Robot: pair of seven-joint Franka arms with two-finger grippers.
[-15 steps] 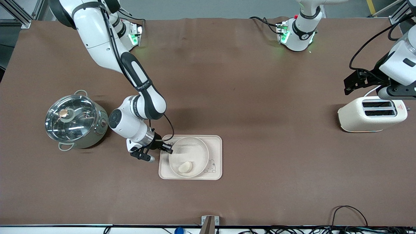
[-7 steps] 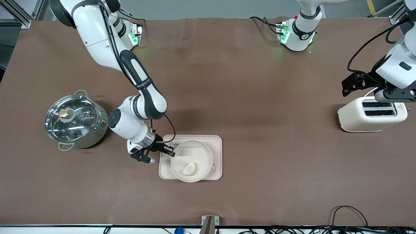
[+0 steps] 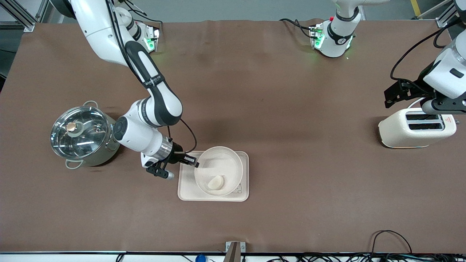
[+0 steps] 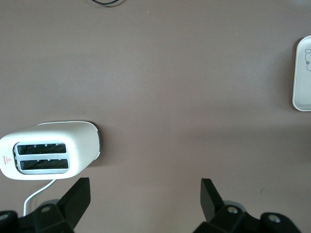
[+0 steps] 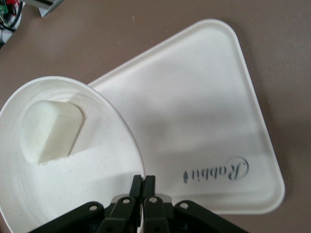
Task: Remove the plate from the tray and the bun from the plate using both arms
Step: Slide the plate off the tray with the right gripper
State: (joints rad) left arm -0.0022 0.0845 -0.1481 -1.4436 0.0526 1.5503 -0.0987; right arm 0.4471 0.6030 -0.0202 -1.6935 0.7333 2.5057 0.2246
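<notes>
The round cream-white plate (image 3: 220,165) is lifted above the rabbit tray (image 3: 187,193), with the pale bun (image 3: 216,182) lying in it. My right gripper (image 3: 194,164) is shut on the plate's rim at the side toward the right arm's end. In the right wrist view the plate (image 5: 63,189) carries the bun (image 5: 51,130) and the gripper (image 5: 143,180) pinches its rim over the tray (image 5: 194,126). My left gripper (image 4: 146,194) is open and empty, up in the air over the table beside the toaster (image 4: 46,150).
A steel pot with a glass lid (image 3: 83,134) stands toward the right arm's end, close to the right arm's wrist. A cream toaster (image 3: 417,127) stands toward the left arm's end. The tray's edge shows in the left wrist view (image 4: 303,77).
My right gripper has lifted the plate with the bun off the tray and carried it up and toward the left arm's end. The left arm shifted only slightly.
</notes>
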